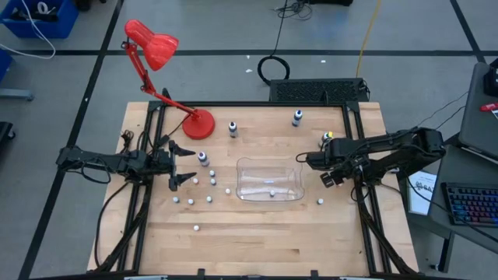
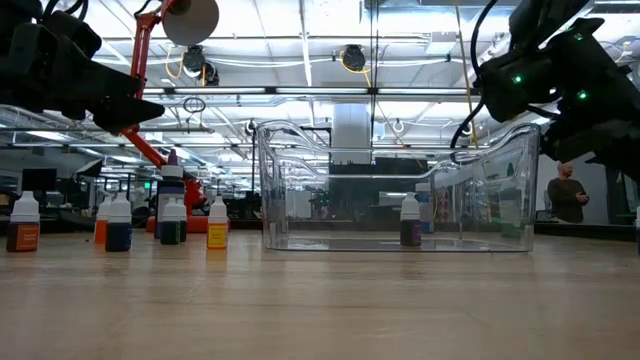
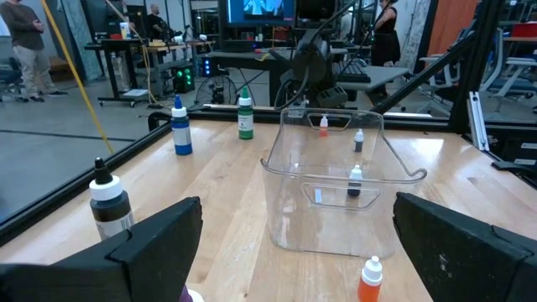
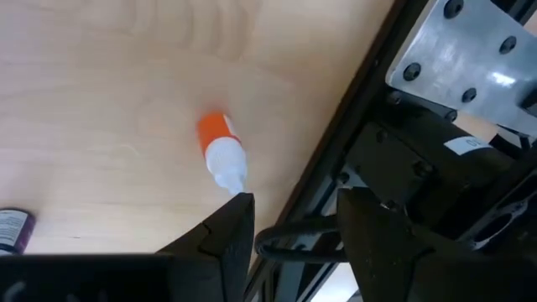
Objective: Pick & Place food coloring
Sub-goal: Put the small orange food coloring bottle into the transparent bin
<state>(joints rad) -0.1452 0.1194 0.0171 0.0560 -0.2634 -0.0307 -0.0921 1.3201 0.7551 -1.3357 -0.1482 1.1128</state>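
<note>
Wooden surface (image 1: 257,241) with a black frame along its edges, on a grey floor marked with dark tape lines. Red desk lamp (image 1: 156,58) stands at the far left corner, head hanging out past the edge. Clear plastic bin (image 1: 270,180) sits near the middle, with one small bottle (image 2: 410,222) standing inside it. Low view looks into a big lab: ceiling lights, racks, a person (image 2: 567,194) standing far off on the right.

Food coloring (image 1: 201,187) is scattered: a cluster of tiny bottles on the left half between the lamp base and the bin, two taller bottles near the far edge, and one (image 1: 320,201) just off the bin's right end.

Left hand (image 1: 184,163) is over the left side near the cluster, fingers spread wide, holding nothing; through it the bin is straight ahead.

Right hand (image 1: 333,173) hangs over the right side just beside the bin, jaws partly open with only a narrow gap, nothing between them. An orange bottle (image 4: 220,153) stands upright on the wood under its fingertips (image 4: 237,220), not touching.
</note>
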